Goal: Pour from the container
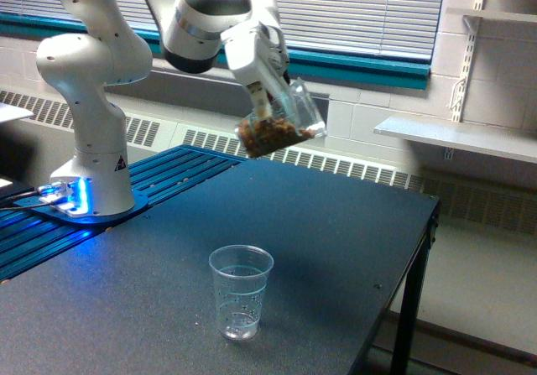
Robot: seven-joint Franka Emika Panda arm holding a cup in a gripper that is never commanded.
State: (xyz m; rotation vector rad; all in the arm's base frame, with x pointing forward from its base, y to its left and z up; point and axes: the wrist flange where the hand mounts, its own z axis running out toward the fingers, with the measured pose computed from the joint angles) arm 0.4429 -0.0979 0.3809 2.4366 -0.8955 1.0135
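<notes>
High above the table (336,224), the gripper (267,105) is clamped on 1 tilted container (277,125); from there, nuts could bounce past the cup (240,291).

Clear container (279,121) holds brown pieces; clear cup (240,292) on speckled dark-grey table (336,249).

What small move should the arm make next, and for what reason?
Probably carry the container further toward the exterior view's left and lower, over the cup. The pincer holds it tilted, high above the table, and the cup looks empty.
</notes>
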